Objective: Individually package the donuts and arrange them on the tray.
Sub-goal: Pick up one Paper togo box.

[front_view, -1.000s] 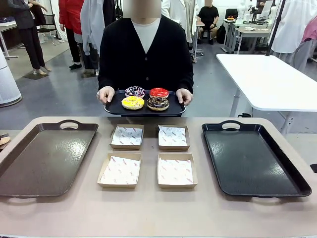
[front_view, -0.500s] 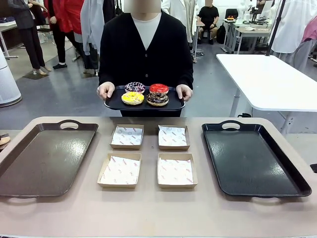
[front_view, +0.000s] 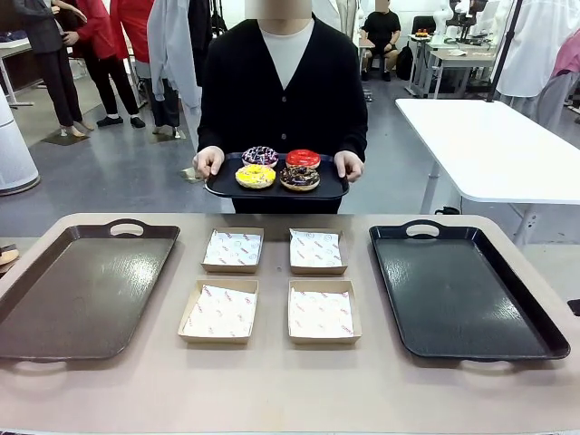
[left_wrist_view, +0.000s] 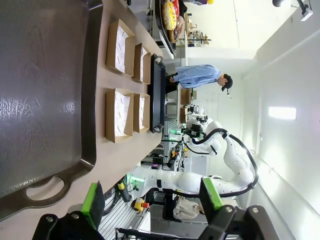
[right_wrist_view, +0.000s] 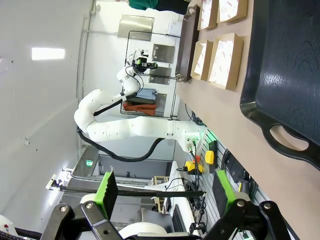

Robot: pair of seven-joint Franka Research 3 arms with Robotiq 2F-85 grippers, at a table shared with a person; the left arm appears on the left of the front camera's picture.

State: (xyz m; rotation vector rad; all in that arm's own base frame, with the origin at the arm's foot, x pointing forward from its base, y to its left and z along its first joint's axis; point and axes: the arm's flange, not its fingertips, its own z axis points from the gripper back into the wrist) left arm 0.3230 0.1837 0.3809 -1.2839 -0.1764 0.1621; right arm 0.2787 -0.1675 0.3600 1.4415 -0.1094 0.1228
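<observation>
At the far side a person holds a small dark serving tray in both hands above the table edge. On it lie the donuts: purple sprinkled, glossy red, yellow and chocolate. The donuts also show at the top of the left wrist view. My left gripper stands open off the near end of the brown tray, holding nothing. My right gripper is open too, off the near handle of the black tray.
Several shallow paper-lined cardboard boxes sit in a square at mid-table between the brown tray on the left and the black tray on the right. Bare tabletop runs along the front edge. A white table stands behind on the right.
The person has shifted to the right with the donut tray and raised it slightly. Neither gripper has changed.
</observation>
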